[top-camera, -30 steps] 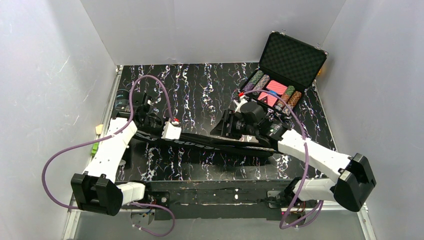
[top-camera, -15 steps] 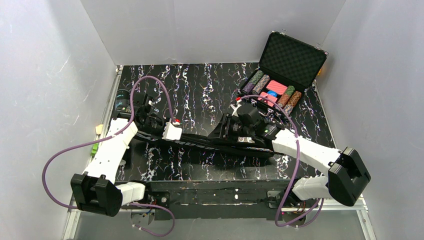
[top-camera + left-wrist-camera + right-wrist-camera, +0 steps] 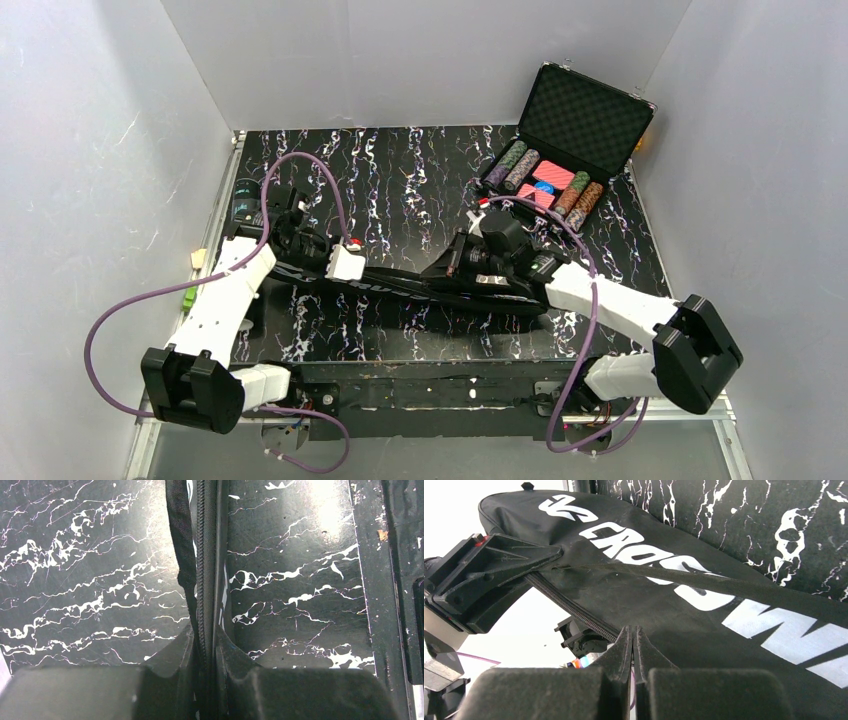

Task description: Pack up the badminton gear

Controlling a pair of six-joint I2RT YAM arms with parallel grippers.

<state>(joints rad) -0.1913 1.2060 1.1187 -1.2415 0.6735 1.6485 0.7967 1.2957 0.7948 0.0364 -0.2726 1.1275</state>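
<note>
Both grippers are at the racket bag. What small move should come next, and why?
Probably draw the right gripper along the zipper, away from the left gripper. Its jaws are shut at the zipper line, and the left gripper clamps the racket bag by its edge as an anchor. Whether the pull tab is caught isn't visible.

- The racket bag (image 3: 420, 287) lies on the table (image 3: 400, 180), stretched from left to right across its near half.
- The left gripper (image 3: 205, 645) sits at the bag's left end, with the bag's zipped edge between its fingers.
- The right gripper (image 3: 633, 636) is at the bag's zipped edge, right of the bag's middle.
- A case (image 3: 585, 120) stands behind the bag's right end, well apart from it.
- Chips (image 3: 515, 165) lie in the case's base, and its lid stands up behind them.
</note>
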